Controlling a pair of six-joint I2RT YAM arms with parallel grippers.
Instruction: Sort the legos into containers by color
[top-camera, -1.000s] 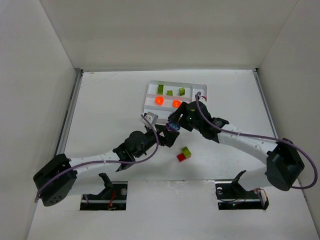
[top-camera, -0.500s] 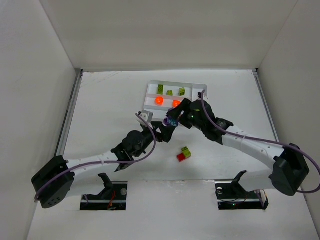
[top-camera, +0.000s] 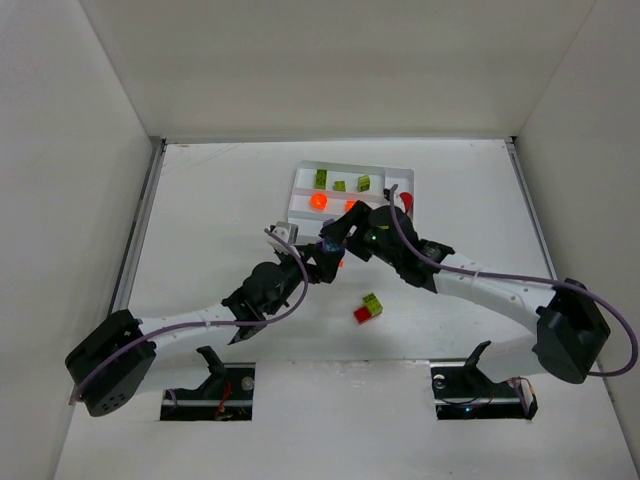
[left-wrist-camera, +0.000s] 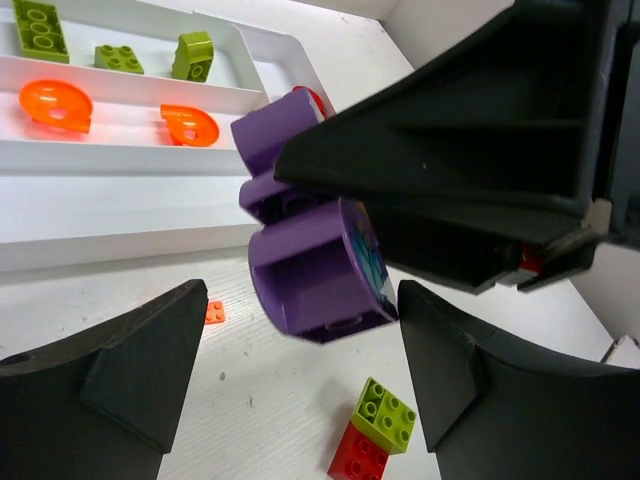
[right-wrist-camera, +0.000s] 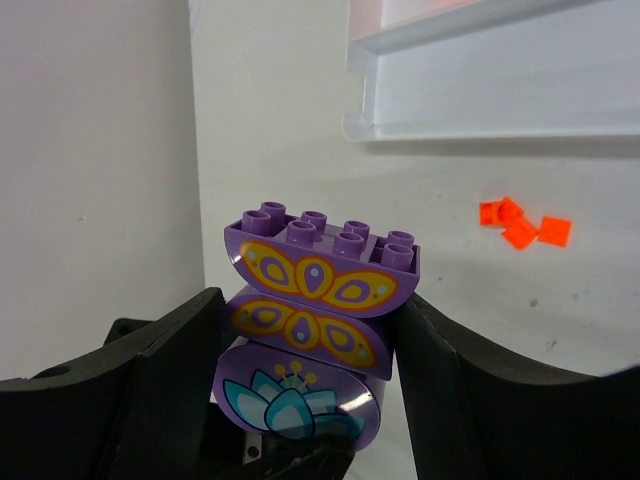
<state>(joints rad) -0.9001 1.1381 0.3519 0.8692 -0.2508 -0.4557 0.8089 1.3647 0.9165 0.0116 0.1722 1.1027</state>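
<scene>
My right gripper (top-camera: 335, 238) (right-wrist-camera: 312, 300) is shut on a stack of purple legos (right-wrist-camera: 318, 320) with butterfly and flower prints, held above the table just near of the white tray (top-camera: 300, 215). My left gripper (top-camera: 316, 264) (left-wrist-camera: 300, 350) is open and empty, its fingers spread close to the purple stack (left-wrist-camera: 315, 265). The tray's far slot holds three green legos (top-camera: 340, 184) (left-wrist-camera: 118, 58). The slot beside it holds two orange round pieces (top-camera: 318, 200) (left-wrist-camera: 55, 105). A red piece (top-camera: 405, 200) lies at the end slot. A joined green (top-camera: 371, 301) (left-wrist-camera: 388, 412) and red brick (top-camera: 362, 314) lies on the table.
Tiny orange flat pieces (right-wrist-camera: 520, 225) (left-wrist-camera: 214, 312) lie on the table near the tray's near edge (right-wrist-camera: 450, 125). White walls enclose the table on the left, right and back. The two arms cross close together in the middle.
My right gripper has carried the purple stack a little left and toward the tray. My left gripper has followed it left, staying open close to it.
</scene>
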